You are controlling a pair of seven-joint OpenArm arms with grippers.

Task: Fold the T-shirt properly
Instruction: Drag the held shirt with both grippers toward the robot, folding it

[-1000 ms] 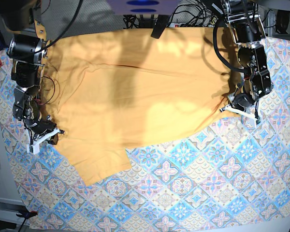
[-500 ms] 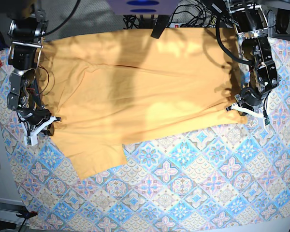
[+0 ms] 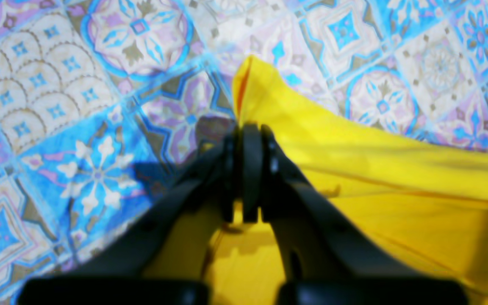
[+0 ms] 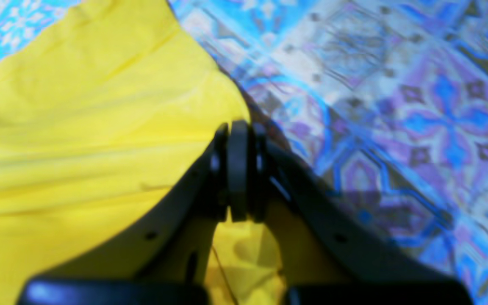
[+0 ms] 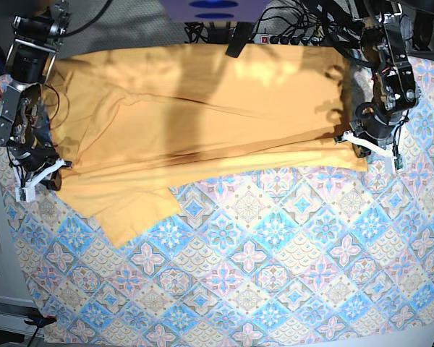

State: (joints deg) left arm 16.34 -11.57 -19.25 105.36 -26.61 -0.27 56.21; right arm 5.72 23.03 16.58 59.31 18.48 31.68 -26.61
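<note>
Gripper on the right arm [image 5: 40, 176], at the left of the base view, is clamped on the T-shirt [image 5: 202, 123] at its left edge; its wrist view shows the jaws pressed together on a pinch of yellow fabric [image 4: 100, 110], with the tile-patterned cloth [image 4: 375, 84] just beyond. The T-shirt lies spread across the far half of the worktop, and one sleeve [image 5: 134, 217] juts toward the near side at lower left. No lettering, brand or label can be read on the side that shows.

Its near edge runs roughly straight from that sleeve to the right corner. In front of it the patterned cloth [image 5: 275, 289] is open all the way to the near edge of the worktop. Cables [image 5: 289, 22] crowd the far edge behind the shirt.

At the right of the base view, the left gripper [image 5: 372, 144] is shut on the shirt's near right corner, with fabric [image 3: 354, 169] bunched up through the closed jaws.

Compared with a second ago, both grippers sit farther back and farther apart, the fabric is pulled flatter, and the near edge has moved back, baring more patterned cloth.
</note>
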